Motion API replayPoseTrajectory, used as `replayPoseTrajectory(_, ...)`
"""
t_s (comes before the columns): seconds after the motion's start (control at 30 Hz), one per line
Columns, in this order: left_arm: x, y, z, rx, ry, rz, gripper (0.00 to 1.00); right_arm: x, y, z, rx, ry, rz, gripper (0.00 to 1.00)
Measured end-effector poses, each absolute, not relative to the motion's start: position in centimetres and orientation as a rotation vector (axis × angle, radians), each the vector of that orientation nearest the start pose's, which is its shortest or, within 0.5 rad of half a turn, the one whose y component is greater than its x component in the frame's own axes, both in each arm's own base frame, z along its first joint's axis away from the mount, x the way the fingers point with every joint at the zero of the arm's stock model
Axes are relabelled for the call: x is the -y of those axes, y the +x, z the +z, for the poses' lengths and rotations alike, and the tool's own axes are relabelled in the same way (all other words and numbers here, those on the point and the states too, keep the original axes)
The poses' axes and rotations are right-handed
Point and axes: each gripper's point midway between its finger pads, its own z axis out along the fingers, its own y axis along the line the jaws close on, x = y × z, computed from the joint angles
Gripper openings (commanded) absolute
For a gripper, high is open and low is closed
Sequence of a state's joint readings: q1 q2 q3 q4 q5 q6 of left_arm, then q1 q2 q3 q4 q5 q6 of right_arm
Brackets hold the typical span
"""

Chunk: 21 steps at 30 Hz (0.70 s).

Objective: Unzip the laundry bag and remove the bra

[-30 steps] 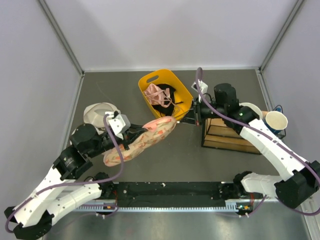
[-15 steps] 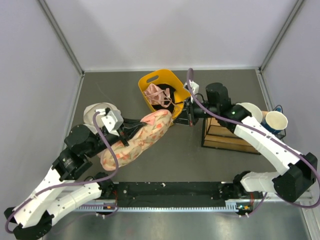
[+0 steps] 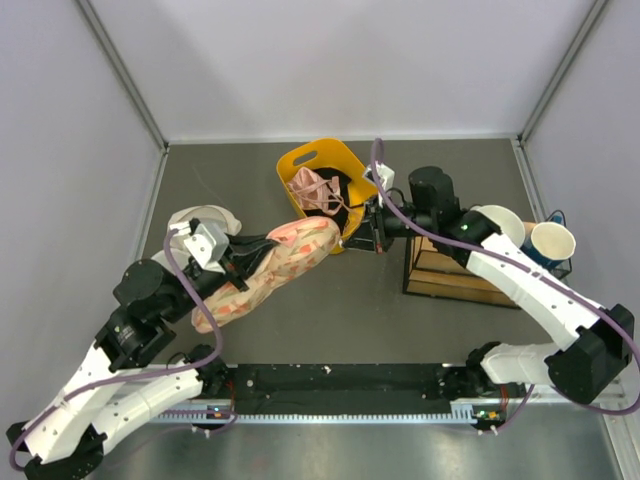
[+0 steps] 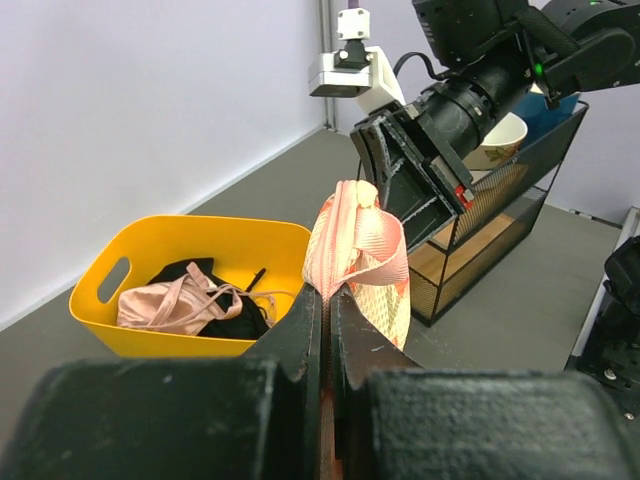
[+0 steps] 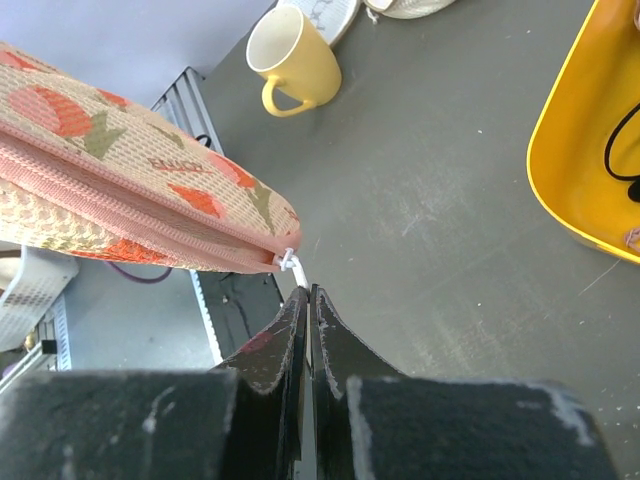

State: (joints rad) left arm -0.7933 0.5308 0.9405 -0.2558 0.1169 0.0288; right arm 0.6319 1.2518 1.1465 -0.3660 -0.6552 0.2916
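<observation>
The laundry bag (image 3: 285, 255), pale pink with orange-red prints, hangs stretched between both arms, in front of the yellow basket. My left gripper (image 3: 248, 262) is shut on the bag's pink edging (image 4: 345, 225) near its middle. At the bag's far tip my right gripper (image 3: 364, 233) is shut on the small white zip pull (image 5: 292, 263). In the right wrist view the bag's (image 5: 120, 160) zip runs closed along its visible length. The bra is hidden.
The yellow basket (image 3: 300, 160) behind the bag holds a pink strappy garment (image 3: 312, 188) and a black one. A wire-and-wood rack (image 3: 450, 275) with a bowl and a blue mug (image 3: 552, 242) stands at right. White dishes (image 3: 195, 218) and a yellow mug (image 5: 285, 50) sit at left.
The left arm has drawn back to the left and taken the bag with it. The right gripper has followed leftward with the zip pull, to the basket's front.
</observation>
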Motion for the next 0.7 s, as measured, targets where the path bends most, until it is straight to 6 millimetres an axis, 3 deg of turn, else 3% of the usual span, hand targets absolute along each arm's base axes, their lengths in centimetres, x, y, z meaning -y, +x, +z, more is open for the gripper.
replayPoseTrajectory(0.1, 18.3, 15.9, 39.9, -1.290, 0.649, -0.696, 0.00, -30.2, 21.6, 27.0, -2.011, -0.792, 1.214, 0.00)
replayPoseTrajectory(0.13, 18.1, 16.0, 39.9, -1.291, 0.640, -0.689, 0.00, -30.1, 21.8, 27.0, -2.009, -0.787, 1.204, 0.08)
replayPoseTrajectory(0.17, 18.0, 16.1, 39.8, -1.294, 0.634, -0.683, 0.00, -30.0, 21.9, 27.1, -2.008, -0.780, 1.193, 0.49)
replayPoseTrajectory(0.3, 17.8, 16.4, 39.8, -1.292, 0.608, -0.670, 0.00, -29.2, 22.4, 26.3, -2.048, -0.749, 1.118, 0.97)
replayPoseTrajectory(0.43, 19.1, 17.2, 37.5, -1.349, 0.628, -0.687, 0.00, -28.1, 23.2, 25.6, -2.087, -0.717, 1.006, 0.99)
replayPoseTrajectory(0.53, 20.8, 17.8, 33.8, -1.434, 0.698, -0.708, 0.00, -26.8, 23.8, 26.2, -2.076, -0.679, 0.909, 0.99)
replayPoseTrajectory(0.7, 22.8, 18.2, 26.5, -1.615, 0.823, -0.722, 0.00, -24.5, 24.9, 28.8, -1.998, -0.601, 0.763, 0.99)
